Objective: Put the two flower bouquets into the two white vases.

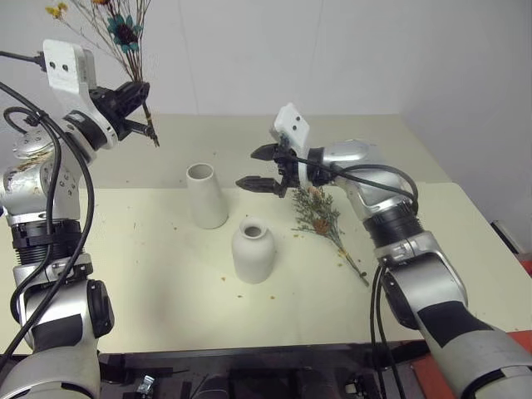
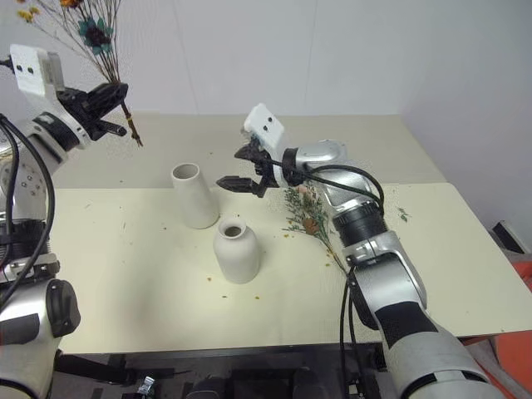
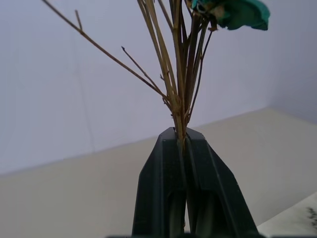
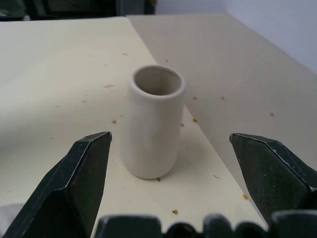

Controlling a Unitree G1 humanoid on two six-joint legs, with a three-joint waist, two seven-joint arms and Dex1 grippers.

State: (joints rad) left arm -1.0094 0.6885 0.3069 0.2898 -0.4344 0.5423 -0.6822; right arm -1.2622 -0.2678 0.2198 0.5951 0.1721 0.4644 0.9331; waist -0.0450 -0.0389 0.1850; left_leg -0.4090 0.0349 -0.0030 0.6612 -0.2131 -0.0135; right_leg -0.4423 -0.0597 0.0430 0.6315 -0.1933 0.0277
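Yellow-orange bouquet (image 1: pixel 116 37): riding high above the table (image 1: pixel 150 274), stems clenched in the left gripper (image 1: pixel 137 104). Tall vase (image 1: pixel 205 195): standing beside the round vase (image 1: pixel 253 249), the right gripper (image 1: pixel 264 169) gaping towards it, the feathery bouquet (image 1: pixel 320 216) lying nearby. Advice: steadying the vase, lowering stems vertically.

My work surface is a cream table (image 1: pixel 150 291). Standing on it: a taller tapered vase (image 1: pixel 205 195) and, just beside it and nearer to me, a round-bodied vase (image 1: pixel 253 250). A grey-green bouquet (image 1: pixel 320 214) lies flat to their right. Small orange crumbs (image 1: pixel 264 293) are scattered around.
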